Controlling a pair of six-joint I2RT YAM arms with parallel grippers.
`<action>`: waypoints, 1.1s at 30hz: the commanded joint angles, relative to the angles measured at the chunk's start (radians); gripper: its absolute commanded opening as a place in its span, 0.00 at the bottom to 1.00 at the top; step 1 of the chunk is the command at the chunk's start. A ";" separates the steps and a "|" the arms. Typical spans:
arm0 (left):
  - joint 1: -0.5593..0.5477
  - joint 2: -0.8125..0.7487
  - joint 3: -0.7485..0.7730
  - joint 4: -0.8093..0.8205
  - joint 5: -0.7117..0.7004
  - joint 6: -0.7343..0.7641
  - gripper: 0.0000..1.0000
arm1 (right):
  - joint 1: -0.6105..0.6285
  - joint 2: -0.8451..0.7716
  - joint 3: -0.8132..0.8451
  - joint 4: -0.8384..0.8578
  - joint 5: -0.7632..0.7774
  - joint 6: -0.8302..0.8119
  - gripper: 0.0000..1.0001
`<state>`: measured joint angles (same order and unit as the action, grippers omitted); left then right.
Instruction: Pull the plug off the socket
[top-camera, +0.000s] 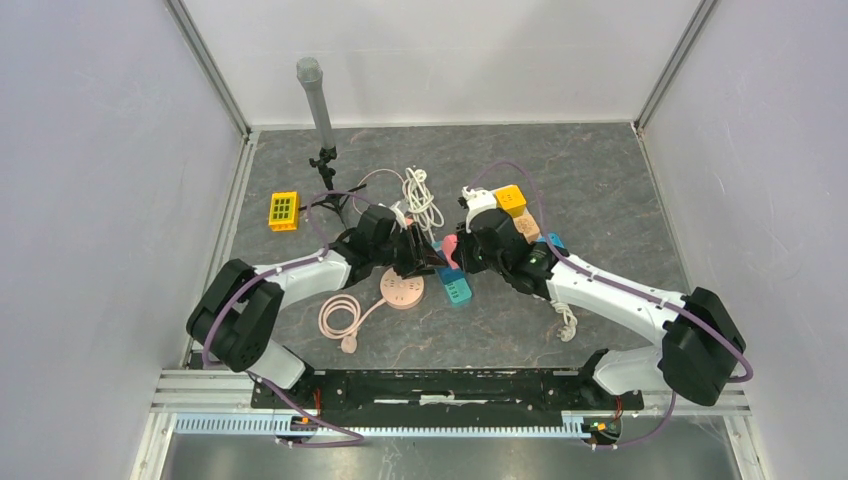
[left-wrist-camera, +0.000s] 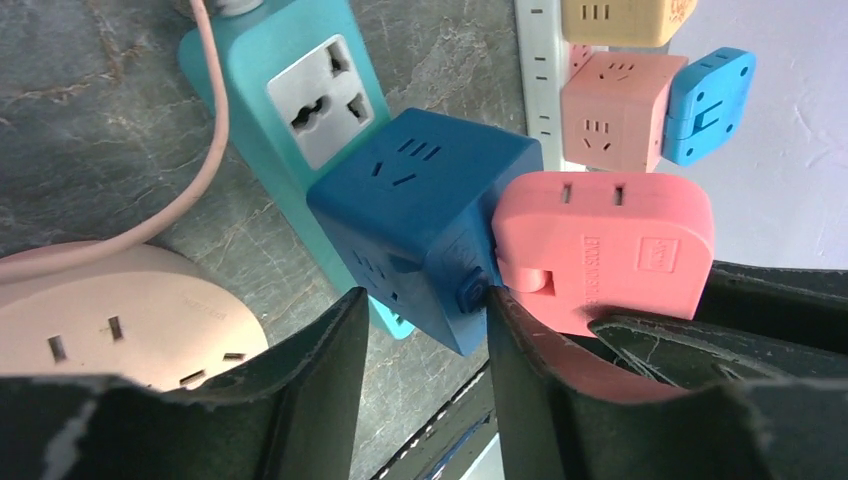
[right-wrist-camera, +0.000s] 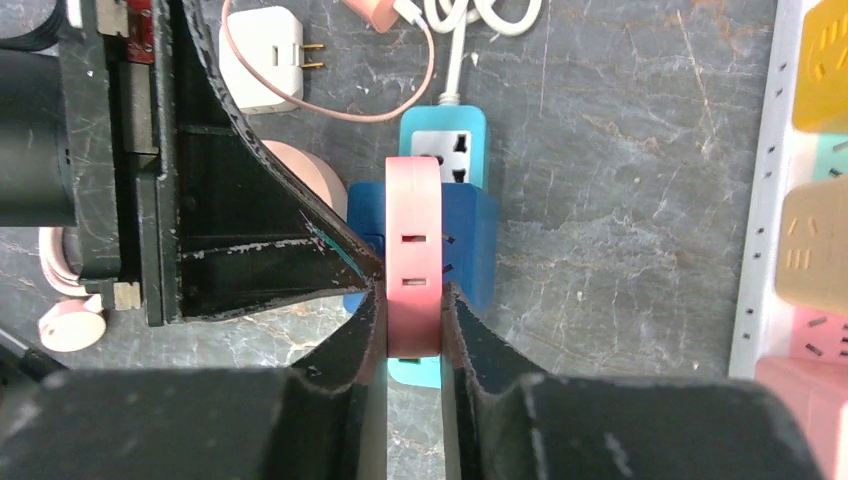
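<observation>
Pinching the pink plug (right-wrist-camera: 412, 250) flat between its jaws, the right gripper (right-wrist-camera: 412, 335) had hold of the part meant to come away. The plug was seated against the side of the blue cube socket (left-wrist-camera: 415, 215), which stood plugged into the middle of the teal power strip (left-wrist-camera: 300, 90). The left gripper (left-wrist-camera: 425, 295) reached in from the other side of that strip, its jaws partly spread to either side of the cube. One finger touched the cube beside the plug, but whether the pair really clamped it could not be told. That placing looked meant to brace the cube so a pull would free only the plug and not drag the strip along. A round pink socket (left-wrist-camera: 110, 330) lay just beside the strip on the left arm's side, and a white adapter (right-wrist-camera: 265, 60) with bare prongs lay near the strip's cord end. A row of coloured cube sockets (left-wrist-camera: 620, 110) sat well apart on the right arm's side. Everything rested on a dark grey, marble-veined tabletop (top-camera: 600, 190), boxed in by plain white walls (top-camera: 100, 150).
</observation>
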<state>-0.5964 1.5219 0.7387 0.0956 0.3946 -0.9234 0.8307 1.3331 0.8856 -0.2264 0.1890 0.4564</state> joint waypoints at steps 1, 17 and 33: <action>-0.003 0.019 -0.019 -0.023 -0.042 0.057 0.50 | 0.001 0.010 0.032 0.057 0.016 -0.042 0.09; -0.004 0.134 -0.117 -0.128 -0.201 0.172 0.39 | 0.050 0.020 0.041 0.165 -0.015 0.065 0.00; -0.002 0.160 -0.191 -0.115 -0.204 0.165 0.34 | 0.024 -0.068 -0.018 0.291 -0.053 -0.036 0.00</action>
<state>-0.5980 1.5669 0.6556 0.3096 0.4030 -0.8749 0.8425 1.3109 0.8471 -0.1551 0.2279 0.5423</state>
